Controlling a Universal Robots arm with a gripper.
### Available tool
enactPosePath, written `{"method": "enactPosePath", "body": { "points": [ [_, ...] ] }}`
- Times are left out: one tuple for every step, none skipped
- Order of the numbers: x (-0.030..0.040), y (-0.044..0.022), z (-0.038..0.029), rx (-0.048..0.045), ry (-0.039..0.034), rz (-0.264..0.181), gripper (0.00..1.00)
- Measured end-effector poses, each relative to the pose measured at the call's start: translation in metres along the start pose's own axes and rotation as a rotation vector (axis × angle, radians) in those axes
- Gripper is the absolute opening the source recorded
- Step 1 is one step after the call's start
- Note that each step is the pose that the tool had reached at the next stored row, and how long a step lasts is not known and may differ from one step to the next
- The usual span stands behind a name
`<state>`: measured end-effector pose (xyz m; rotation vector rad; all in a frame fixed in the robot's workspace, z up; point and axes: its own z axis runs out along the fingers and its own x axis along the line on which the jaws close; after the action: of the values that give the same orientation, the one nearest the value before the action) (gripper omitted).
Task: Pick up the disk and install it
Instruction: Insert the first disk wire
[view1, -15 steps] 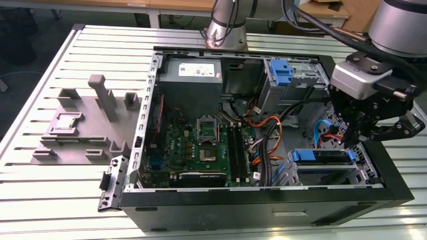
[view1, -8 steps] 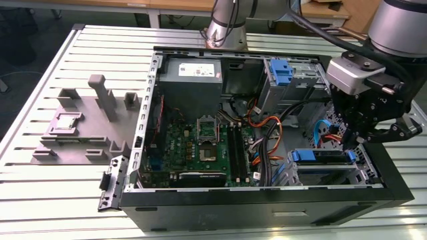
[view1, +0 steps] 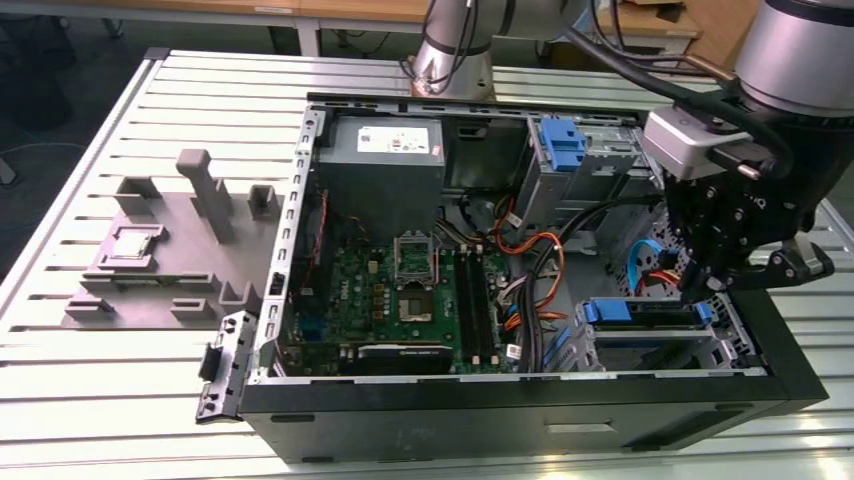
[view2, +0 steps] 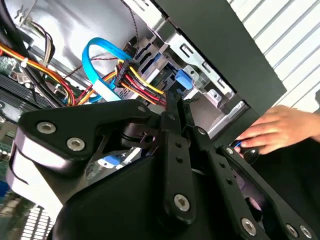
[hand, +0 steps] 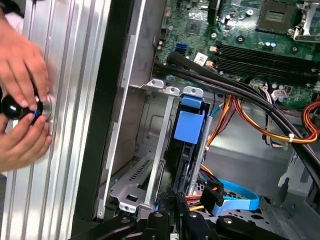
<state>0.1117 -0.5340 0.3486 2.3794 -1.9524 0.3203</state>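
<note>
Disk (hand: 186, 150): it sits on edge in the drive bay at the front corner of the open computer case (view1: 747, 375); in the first wrist view its blue rail tab faces the camera and the dark body runs down into the metal cage.
Disk, exterior view: the blue-railed unit (view1: 638, 313) lies in the lower bay toward the exterior view's right, just below the hand.
Hand (view1: 714, 290): it hangs over that bay, its black linkage drawn close together in both wrist views; whether the tips pinch the disk's edge cannot be told, since they are hidden behind the linkage.
Cables (view2: 135, 82): a red, yellow and black bundle and a flat blue ribbon run just beside the bay, close to the disk's connector end.
Person's hands (hand: 22, 100): they rest on a black knob on the slatted desk (view1: 80, 340) outside the case wall.
Handling, judged: the disk is probably stiff, dense for its size and sensitive to knocks; its metal faces likely slip.
Where to hold, judged: across the narrow edges at the blue rails, keeping it square to the cage so it does not jam.
</note>
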Motion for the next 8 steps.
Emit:
{"method": "enactPosePath", "body": {
  "points": [
    [-0.0001, 0.0000, 0.0003, -0.0032, 0.0012, 0.014, 0.17],
    [-0.0002, 0.0001, 0.0007, -0.0061, 0.0019, 0.023, 0.17],
    [-0.0004, 0.0001, 0.0012, -0.0089, 0.0024, 0.030, 0.17],
    [-0.0006, 0.0002, 0.0018, -0.0112, 0.0024, 0.037, 0.17],
    [-0.0007, 0.0002, 0.0024, -0.0130, 0.0022, 0.043, 0.17],
    [-0.0008, 0.0003, 0.0028, -0.0145, 0.0010, 0.049, 0.17],
    [-0.0008, 0.0003, 0.0031, -0.0150, -0.0021, 0.055, 0.17],
    [-0.0009, 0.0003, 0.0033, -0.0154, -0.0049, 0.060, 0.17]
  ]
}}
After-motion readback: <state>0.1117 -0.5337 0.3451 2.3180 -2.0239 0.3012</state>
